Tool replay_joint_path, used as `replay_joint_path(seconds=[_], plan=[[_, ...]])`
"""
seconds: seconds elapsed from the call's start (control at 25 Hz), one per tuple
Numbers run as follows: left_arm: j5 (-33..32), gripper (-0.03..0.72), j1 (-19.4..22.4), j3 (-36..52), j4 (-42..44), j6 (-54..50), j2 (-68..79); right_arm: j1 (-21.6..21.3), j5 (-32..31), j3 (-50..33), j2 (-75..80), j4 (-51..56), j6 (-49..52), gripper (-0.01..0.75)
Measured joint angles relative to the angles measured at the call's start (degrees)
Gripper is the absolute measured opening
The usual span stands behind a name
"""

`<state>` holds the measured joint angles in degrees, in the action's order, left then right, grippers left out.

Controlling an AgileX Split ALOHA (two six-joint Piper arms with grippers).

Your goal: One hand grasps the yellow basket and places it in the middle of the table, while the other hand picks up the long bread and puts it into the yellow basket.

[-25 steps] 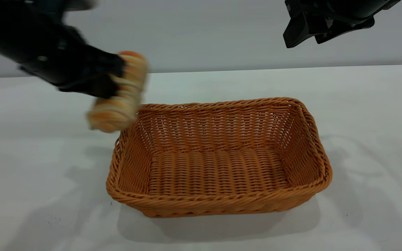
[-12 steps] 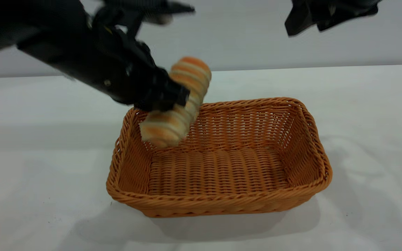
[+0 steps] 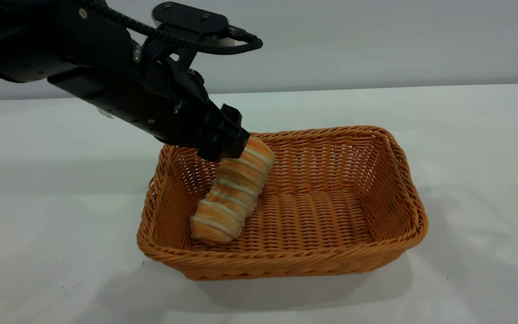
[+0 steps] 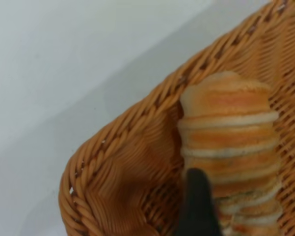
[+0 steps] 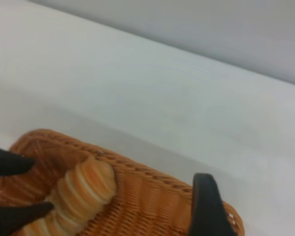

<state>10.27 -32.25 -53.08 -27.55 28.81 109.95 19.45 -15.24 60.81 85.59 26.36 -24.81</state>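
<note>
Near the middle of the bench (image 3: 466, 148) stood the yellow basket (image 3: 389, 252), flat on the white surface, so the first half of the task looked already finished. Over the basket's left part reached the left claw (image 3: 234, 146), open at the upper end of the long bread (image 3: 232, 193). The bread was tilted: its lower end was down at the woven floor close to the basket's near-left corner, and I could not tell for sure whether it touched there, while its upper end was raised toward the far wall and was no longer held between the fingers. From the left wrist view, one dark finger (image 4: 199, 201) lay against the side of the ridged loaf, with the braided rim just beside it. The right claw was out of the exterior view; the right wrist view looked down on the basket from some way off, and only one of its dark fingertips (image 5: 206, 201) showed there, so I cannot tell whether that claw was open or closed. In my judgement, what remained was small: the arm had to lift away without catching the rim.
</note>
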Motion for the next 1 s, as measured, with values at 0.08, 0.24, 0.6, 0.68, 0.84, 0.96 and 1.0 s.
replay_joint_path(seconds=[0.08, 0.24, 0.6, 0.68, 0.84, 0.96, 1.0], plan=[[-1.2, 0.666, 0.0, 0.0, 0.0, 0.1, -0.5, 0.0, -1.9, 0.0, -1.8, -0.6, -0.2, 0.53], [-5.1, 0.635, 0.0, 0.0, 0.1, 2.0, -4.1, 0.0, -8.2, 0.0, -5.1, -3.3, -0.3, 0.53], [-18.1, 0.539, 7.1, 0.0, 0.2, 4.2, -19.6, 0.0, -19.0, 0.0, -13.4, -6.0, -0.2, 0.53], [-24.0, 0.537, 10.9, 0.0, 0.5, 4.2, -23.8, 0.0, -21.1, 0.0, -15.5, -6.2, -0.2, 0.53], [-35.0, 0.536, 16.9, 0.0, 1.1, 4.2, -31.9, 0.0, -24.8, 0.0, -20.2, -6.5, -0.2, 0.53], [-42.5, 0.536, 21.3, 0.0, 1.5, 4.2, -37.9, 0.0, -27.6, 0.0, -23.6, -7.2, 0.1, 0.53], [-45.0, 0.536, 22.3, 0.0, 1.6, 4.2, -39.9, 0.0, -28.5, 0.0, -24.7, -7.6, 0.5, 0.53]])
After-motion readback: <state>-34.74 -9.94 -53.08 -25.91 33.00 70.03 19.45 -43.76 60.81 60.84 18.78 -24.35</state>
